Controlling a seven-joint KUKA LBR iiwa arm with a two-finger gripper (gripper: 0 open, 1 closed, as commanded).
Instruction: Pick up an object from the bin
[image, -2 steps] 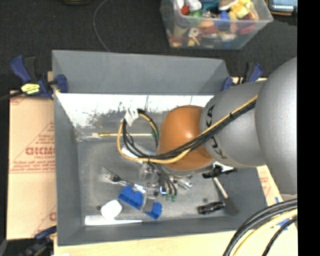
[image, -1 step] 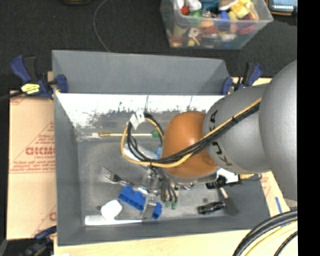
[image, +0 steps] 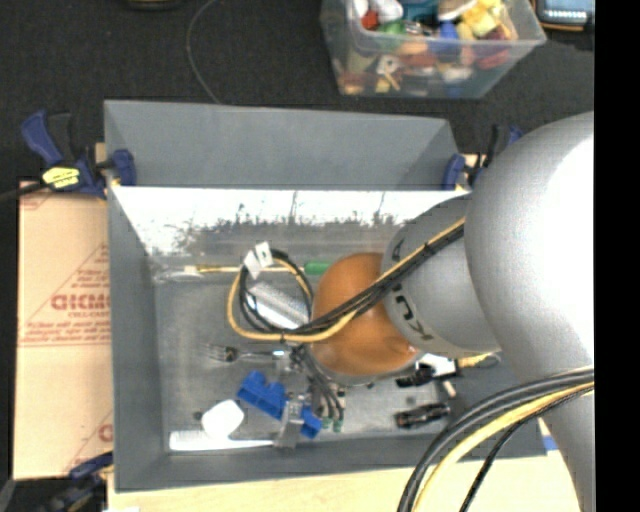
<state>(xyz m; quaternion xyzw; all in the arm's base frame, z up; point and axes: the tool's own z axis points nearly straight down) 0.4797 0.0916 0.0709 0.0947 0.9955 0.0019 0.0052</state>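
Observation:
My gripper (image: 303, 392) hangs low over the front middle of the bin, under the orange wrist cover. Right against its left side lies a blue plastic piece (image: 261, 394), and a smaller blue bit (image: 311, 425) shows just below it. A white rounded thing (image: 222, 419) rests left of the blue piece. Along the front wall lies a long white strip (image: 213, 439). The gripper's body hides what is directly beneath it.
A small metal fork-like piece (image: 224, 352) lies left of the gripper. A green thing (image: 317, 267) peeks out near the back wall. Two black pieces (image: 421, 413) (image: 428, 374) lie at the front right. The arm and its cables cover the bin's right side.

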